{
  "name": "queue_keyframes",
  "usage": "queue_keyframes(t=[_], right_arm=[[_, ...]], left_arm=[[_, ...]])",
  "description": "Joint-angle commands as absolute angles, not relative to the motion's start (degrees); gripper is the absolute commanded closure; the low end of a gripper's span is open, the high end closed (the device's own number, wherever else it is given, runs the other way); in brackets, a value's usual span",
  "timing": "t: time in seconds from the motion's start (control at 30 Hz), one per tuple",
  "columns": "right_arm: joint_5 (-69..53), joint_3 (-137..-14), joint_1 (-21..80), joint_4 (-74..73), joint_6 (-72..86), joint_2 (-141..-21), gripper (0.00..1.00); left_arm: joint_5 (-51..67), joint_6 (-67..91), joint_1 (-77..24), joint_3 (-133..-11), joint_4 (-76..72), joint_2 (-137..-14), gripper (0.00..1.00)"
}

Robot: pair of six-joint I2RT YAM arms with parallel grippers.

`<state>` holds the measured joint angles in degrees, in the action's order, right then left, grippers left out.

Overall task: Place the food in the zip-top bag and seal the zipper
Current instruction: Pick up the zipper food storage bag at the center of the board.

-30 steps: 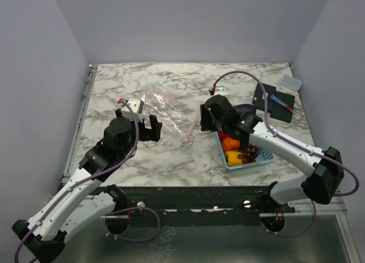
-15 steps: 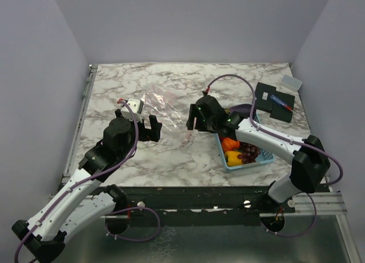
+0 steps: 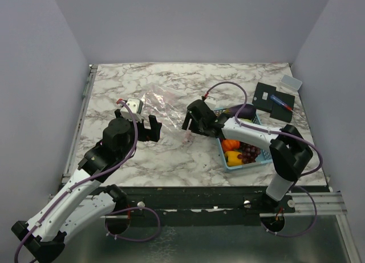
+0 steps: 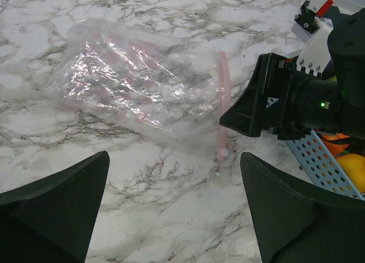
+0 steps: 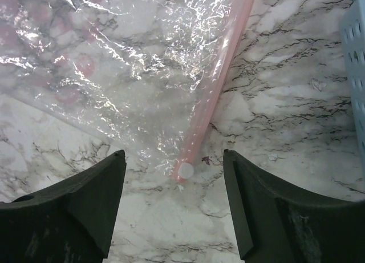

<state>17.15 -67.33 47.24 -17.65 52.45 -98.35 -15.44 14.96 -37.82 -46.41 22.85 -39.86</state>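
Note:
The zip-top bag (image 3: 162, 103) lies flat and empty on the marble, also in the left wrist view (image 4: 137, 86) and right wrist view (image 5: 108, 52). Its pink zipper (image 3: 190, 129) (image 4: 222, 97) (image 5: 219, 69) runs along the right edge. My right gripper (image 3: 188, 122) (image 5: 174, 154) hovers open over the zipper's near end, one finger on each side, touching nothing. My left gripper (image 3: 153, 129) (image 4: 174, 157) stands wide open just left of the bag, holding nothing. The food stays in the blue basket (image 3: 254, 161): pumpkin (image 3: 230, 144), yellow pepper (image 3: 234, 156), grapes (image 3: 250, 154), eggplant (image 3: 242, 110).
The basket (image 4: 316, 160) (image 5: 356, 75) sits right of the bag, close behind my right wrist. A black pad with a pen (image 3: 275, 98) and a small clear box (image 3: 291, 83) lie at the back right. Grey walls enclose the table.
My right gripper has swung left from above the basket to the zipper's near end, and its fingers have spread wider. The left arm and the bag have not moved.

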Motion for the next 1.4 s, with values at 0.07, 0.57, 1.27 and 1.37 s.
queue_keyframes(t=[0.07, 0.57, 1.27, 1.37], right_arm=[[21.2, -67.4, 47.0, -13.9, 60.4, -101.3, 0.31], [21.3, -64.2, 44.4, -10.5, 67.5, -104.6, 0.4], [20.4, -62.7, 42.3, -4.4, 66.9, -106.7, 0.55], [20.1, -62.8, 42.0, -4.0, 66.7, -107.2, 0.56]], left_arm=[[-14.9, 14.5, -37.5, -46.0, 23.1, -39.3, 0.01], [-14.6, 14.3, -37.5, -46.0, 23.1, -39.9, 0.01], [-14.8, 14.1, -37.5, -46.0, 23.1, -40.5, 0.01], [-14.8, 14.1, -37.5, -46.0, 23.1, -40.6, 0.01]])
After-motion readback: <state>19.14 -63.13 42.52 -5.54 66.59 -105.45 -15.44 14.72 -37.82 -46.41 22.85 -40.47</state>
